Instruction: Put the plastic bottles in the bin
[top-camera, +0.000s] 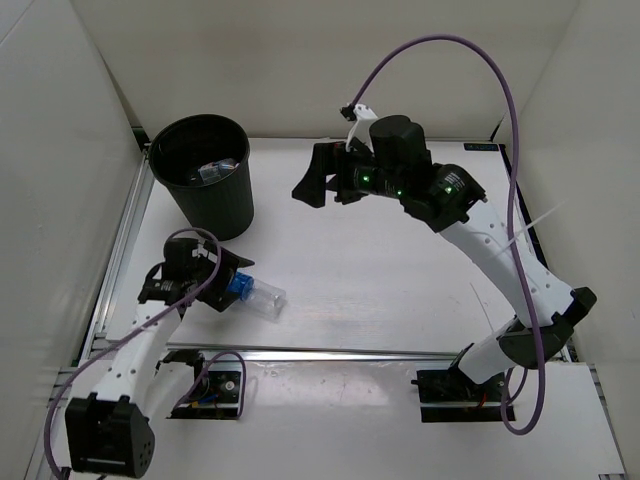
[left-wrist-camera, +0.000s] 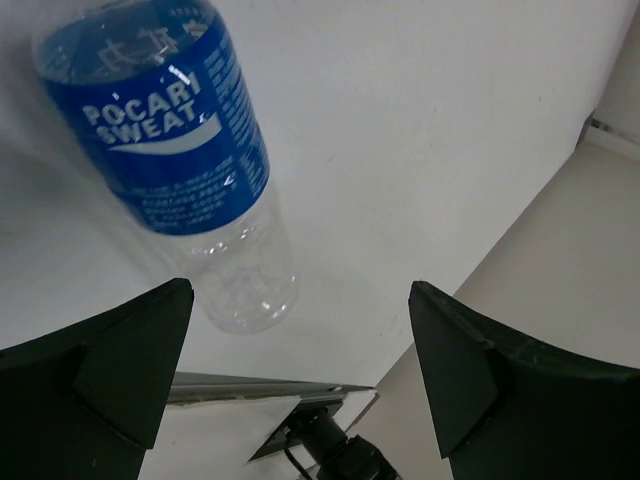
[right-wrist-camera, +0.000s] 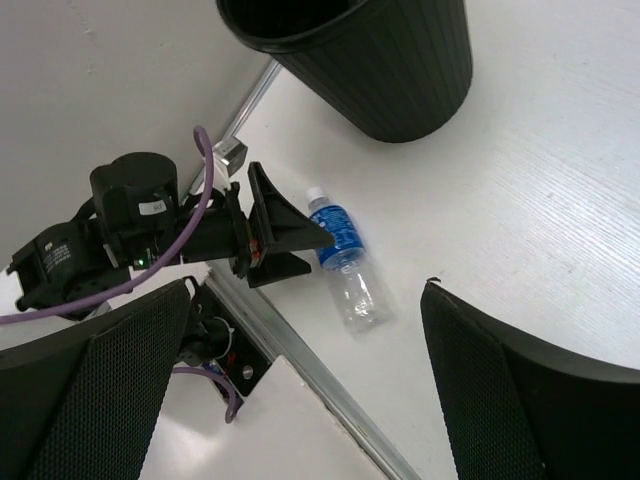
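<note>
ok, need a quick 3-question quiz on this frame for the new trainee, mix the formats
1. True or false: the left gripper is shut on the Pocari Sweat bottle.
2. Where does that bottle lie? A) inside the bin B) on its side on the table, right by the left gripper C) upright behind the bin
3. Short answer: what shows inside the bin?

Key:
1. False. Its jaws stand open and the bottle lies on the table.
2. B
3. At least one clear bottle; the count is unclear.
</note>
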